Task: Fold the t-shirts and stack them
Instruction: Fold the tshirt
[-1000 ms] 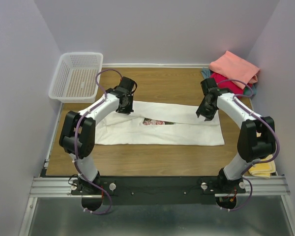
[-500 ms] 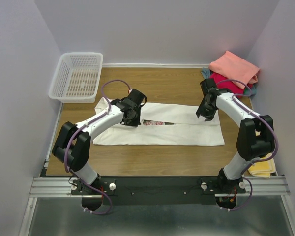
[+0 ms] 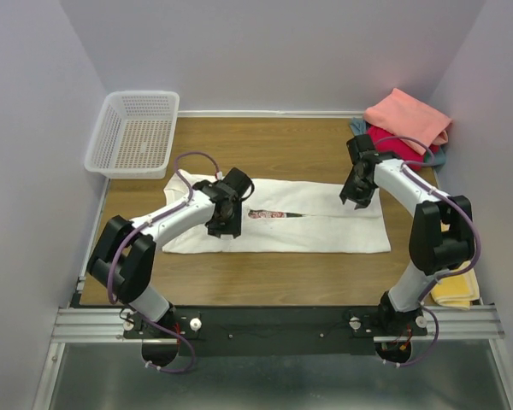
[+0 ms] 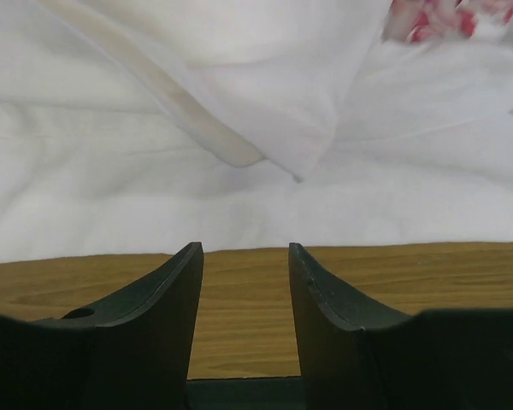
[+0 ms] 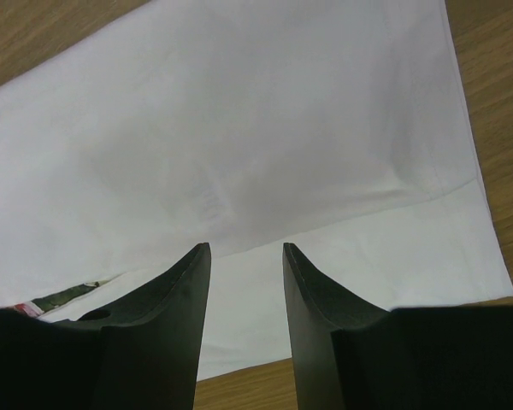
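The large white t-shirt lies as a long folded strip across the table, with a sliver of its floral print showing in the middle. My left gripper hovers at the shirt's near left edge; in the left wrist view it is open over bare wood, with a folded-over flap just beyond. My right gripper hangs above the shirt's right part, and it is open and holding nothing. Folded salmon-pink, crimson and grey-blue t-shirts are stacked at the back right.
A white mesh basket stands at the back left corner. A yellow cloth lies at the near right edge by the right arm's base. Walls close in the table on three sides.
My left gripper has carried the shirt's left flap from the far edge toward the near edge, then opened and let it go. The right arm has hardly moved.
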You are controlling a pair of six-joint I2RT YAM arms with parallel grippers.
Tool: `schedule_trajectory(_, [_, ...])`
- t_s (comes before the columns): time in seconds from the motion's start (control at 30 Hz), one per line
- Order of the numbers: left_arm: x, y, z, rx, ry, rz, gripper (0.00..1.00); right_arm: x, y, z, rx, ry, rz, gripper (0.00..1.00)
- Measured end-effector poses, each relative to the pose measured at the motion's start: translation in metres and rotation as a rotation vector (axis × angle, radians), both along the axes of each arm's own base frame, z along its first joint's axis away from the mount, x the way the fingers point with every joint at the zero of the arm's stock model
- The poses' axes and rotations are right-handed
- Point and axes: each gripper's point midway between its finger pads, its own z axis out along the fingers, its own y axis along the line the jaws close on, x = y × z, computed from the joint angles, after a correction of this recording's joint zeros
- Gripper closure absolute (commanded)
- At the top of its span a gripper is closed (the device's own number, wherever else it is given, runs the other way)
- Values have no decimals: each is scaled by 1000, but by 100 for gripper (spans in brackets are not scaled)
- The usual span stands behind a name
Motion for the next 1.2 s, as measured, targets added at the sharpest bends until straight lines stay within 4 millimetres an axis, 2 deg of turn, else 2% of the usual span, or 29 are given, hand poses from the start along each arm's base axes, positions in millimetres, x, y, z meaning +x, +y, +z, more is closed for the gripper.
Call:
schedule_trajectory(0.13, [37,-12,36,-27,-131,36,47,6,4,4,3,-16,23,52])
schedule_trajectory(0.27, [66,-13,55,-45,-213,69,48,9,16,8,15,-28,61,52])
schedule_trajectory(0.4, [94,-2,45,-23,-226,100,50,7,31,5,29,-19,102,53])
schedule_trajectory(0.63, [136,24,5,38,-187,136,53,3,45,0,45,-5,137,52])
schedule_trajectory(0.73, [143,32,-4,53,-178,135,53,4,45,0,45,-7,136,53])
schedule_trajectory(0.9, [142,37,-14,69,-166,117,54,4,45,0,47,-8,131,53])
schedule_trajectory(1.03, [126,43,-31,83,-128,106,56,4,46,0,48,-8,129,53])
schedule_trajectory(1.1, [123,43,-29,73,-141,103,56,4,45,0,48,-9,128,53])
schedule_trajectory(1.2, [104,50,-28,74,-123,103,56,4,45,0,48,-9,128,53])
